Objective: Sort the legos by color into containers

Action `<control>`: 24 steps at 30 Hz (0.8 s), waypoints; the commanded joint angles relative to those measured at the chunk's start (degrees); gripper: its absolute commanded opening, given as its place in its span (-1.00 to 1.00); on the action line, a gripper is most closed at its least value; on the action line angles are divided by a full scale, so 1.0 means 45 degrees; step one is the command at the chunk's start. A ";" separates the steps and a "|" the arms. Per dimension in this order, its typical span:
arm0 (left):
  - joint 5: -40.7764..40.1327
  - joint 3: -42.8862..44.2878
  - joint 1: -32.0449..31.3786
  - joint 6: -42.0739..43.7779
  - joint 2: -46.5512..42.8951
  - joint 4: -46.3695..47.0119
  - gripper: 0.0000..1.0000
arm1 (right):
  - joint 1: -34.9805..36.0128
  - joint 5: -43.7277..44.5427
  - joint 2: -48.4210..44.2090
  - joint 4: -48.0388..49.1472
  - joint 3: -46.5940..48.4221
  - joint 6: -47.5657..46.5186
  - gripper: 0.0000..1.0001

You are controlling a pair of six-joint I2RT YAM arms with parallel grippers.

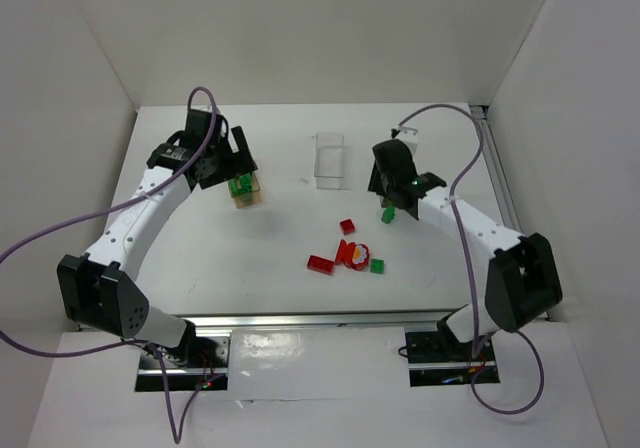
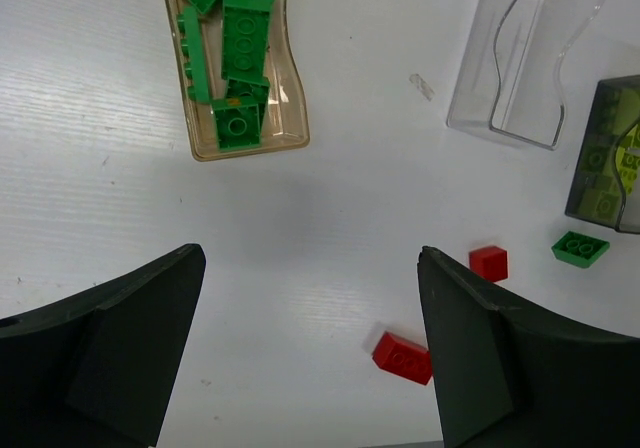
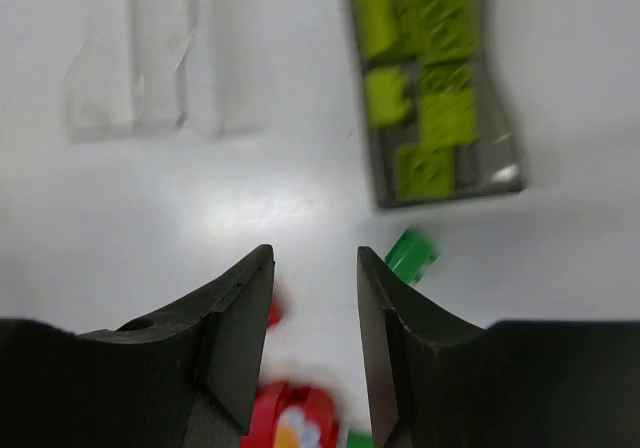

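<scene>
Blurry, edge-cropped red legos [image 3: 318, 410]

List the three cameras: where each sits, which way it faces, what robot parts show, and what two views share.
Top external: above and behind the bases, facing down on the table; left arm and right arm show.
Left wrist: on the left arm, facing down at the orange-tan bin; open left gripper shows.
Right wrist: on the right arm, facing down at the grey bin; right gripper shows.
Shared: both wrist views show the clear bin and grey bin.
</scene>
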 commanded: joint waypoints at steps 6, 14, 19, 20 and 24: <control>0.0102 0.0291 -0.0639 0.0329 0.0710 0.0176 0.93 | 0.2774 -0.3301 -0.0493 0.0000 -0.1697 -0.0661 0.73; -0.0014 0.0408 -0.0756 0.0329 0.0827 0.0176 0.93 | 0.3088 -0.3187 0.2181 -0.0276 -0.0407 -0.1990 0.74; -0.0015 0.0291 -0.0756 0.0329 0.0827 0.0176 0.93 | 0.2854 -0.3187 0.2750 0.0621 -0.0405 -0.2109 0.46; -0.0131 0.0291 -0.0756 0.0329 0.0827 0.0176 0.93 | 0.2854 -0.3187 0.2751 0.0624 -0.0405 -0.2109 0.38; -0.0132 0.0291 -0.0756 0.0329 0.0827 0.0176 0.93 | 0.2737 -0.3187 0.3044 0.0800 -0.0268 -0.1991 -0.07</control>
